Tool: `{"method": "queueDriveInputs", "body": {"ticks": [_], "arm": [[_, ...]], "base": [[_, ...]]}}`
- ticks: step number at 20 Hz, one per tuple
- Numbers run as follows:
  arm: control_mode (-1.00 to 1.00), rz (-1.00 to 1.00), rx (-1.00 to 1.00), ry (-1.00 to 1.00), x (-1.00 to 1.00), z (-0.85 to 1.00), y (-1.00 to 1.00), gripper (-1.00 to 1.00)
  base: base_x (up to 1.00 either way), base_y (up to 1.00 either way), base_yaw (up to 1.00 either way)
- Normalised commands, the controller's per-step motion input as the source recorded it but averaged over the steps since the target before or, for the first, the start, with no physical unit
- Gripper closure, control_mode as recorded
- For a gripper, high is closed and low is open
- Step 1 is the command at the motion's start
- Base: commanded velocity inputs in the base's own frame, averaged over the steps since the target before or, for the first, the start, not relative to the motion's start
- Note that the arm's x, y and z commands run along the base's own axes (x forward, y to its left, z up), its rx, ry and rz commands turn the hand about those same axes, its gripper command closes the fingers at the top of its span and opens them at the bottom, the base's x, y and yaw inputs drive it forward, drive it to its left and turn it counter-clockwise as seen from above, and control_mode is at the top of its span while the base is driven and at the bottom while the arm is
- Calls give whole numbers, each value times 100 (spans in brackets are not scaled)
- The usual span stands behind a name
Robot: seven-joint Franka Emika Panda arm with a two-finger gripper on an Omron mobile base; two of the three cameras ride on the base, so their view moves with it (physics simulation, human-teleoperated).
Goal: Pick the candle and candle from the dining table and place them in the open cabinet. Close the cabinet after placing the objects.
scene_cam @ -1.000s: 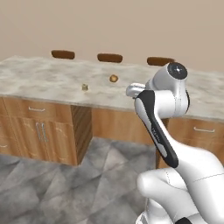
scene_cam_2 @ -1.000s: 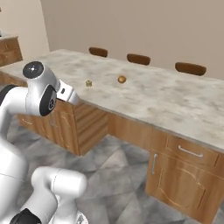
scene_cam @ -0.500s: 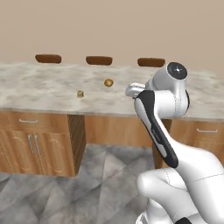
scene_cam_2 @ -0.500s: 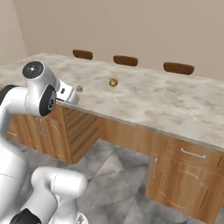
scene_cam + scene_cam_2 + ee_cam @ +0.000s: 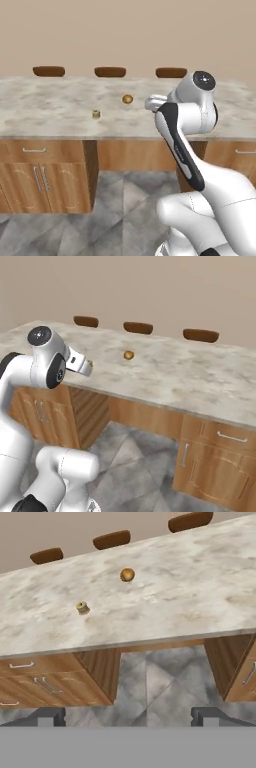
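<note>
Two small items on the dining table (image 5: pixel 45 107), left base view: stubby golden-tan candle (image 5: pixel 96 114) near the front edge, orange ball (image 5: pixel 127 99) farther back and to its right, well apart; three dark brown chair backs (image 5: pixel 110 72) behind the far edge; white arm rising at right, its hand in front of the table. Right base view: ball (image 5: pixel 129 355) on the marbled top (image 5: pixel 190 376); wooden drawers with silver handles (image 5: pixel 231 437) below; arm at left. Hand view: gripper (image 5: pixel 127 716) above the floor before the table, finger tips (image 5: pixel 50 716) set wide apart, holding nothing; candle (image 5: pixel 83 607) left of and nearer than the ball (image 5: pixel 127 575); grey tiled floor (image 5: pixel 155 687).
</note>
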Motion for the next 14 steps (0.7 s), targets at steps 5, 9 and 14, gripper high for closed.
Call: {"method": "queueDriveInputs", "body": {"ticks": [5,9,14], "arm": [[100,0,0,0,0,0,0,-100],[100,0,0,0,0,0,0,-100],[100,0,0,0,0,0,0,-100]], "base": [[39,60,-1],[36,62,0],[50,47,-12]]}}
